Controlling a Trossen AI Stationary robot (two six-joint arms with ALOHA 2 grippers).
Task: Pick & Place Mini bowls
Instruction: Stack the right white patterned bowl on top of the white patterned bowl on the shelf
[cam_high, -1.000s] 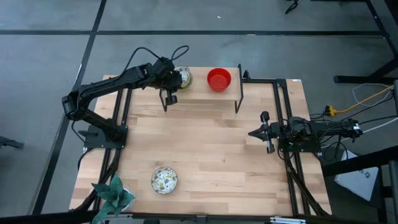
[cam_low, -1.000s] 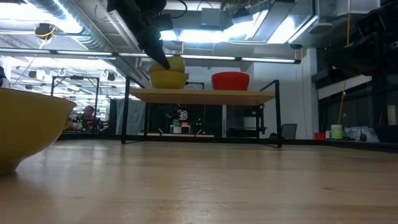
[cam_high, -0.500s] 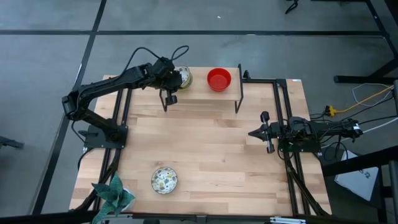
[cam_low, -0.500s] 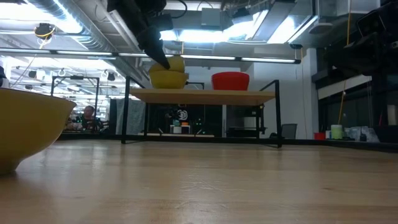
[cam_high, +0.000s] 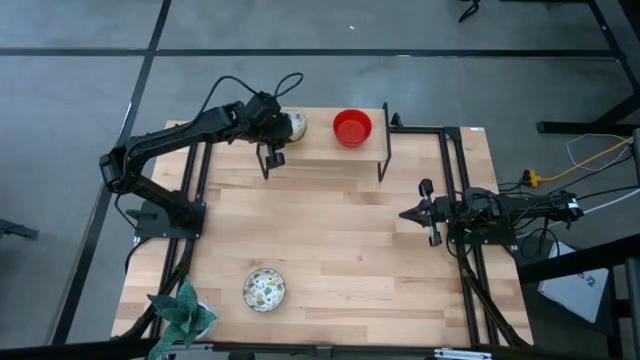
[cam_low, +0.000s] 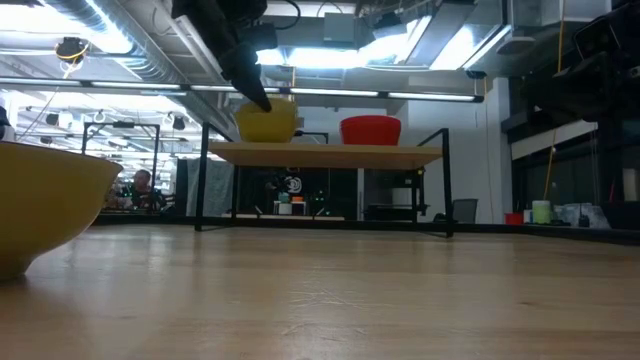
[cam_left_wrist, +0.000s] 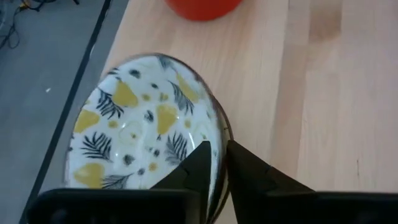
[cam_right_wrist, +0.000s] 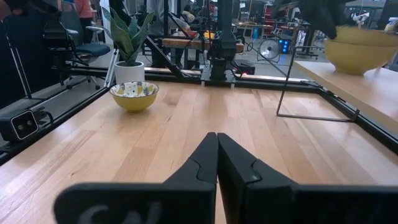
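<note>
Left gripper (cam_left_wrist: 214, 163) straddles the patterned bowl's (cam_left_wrist: 143, 140) rim on the raised wooden shelf (cam_high: 325, 150), fingers barely parted, one inside, one outside | red bowl (cam_high: 352, 127) just beside on the shelf, glossy, round | second patterned bowl (cam_high: 265, 289) on the table (cam_high: 350, 250), well apart | right gripper (cam_high: 428, 214) clenched, empty.

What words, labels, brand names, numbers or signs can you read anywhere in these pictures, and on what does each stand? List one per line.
None can be read.
Patterned bowl on the shelf, rim between the left tool fingers: leaf and fruit motifs only, no lettering.
Red bowl: plain.
Patterned bowl on the table: pattern only.
Right tool: pale moulded marks on its body, too blurred to read.
</note>
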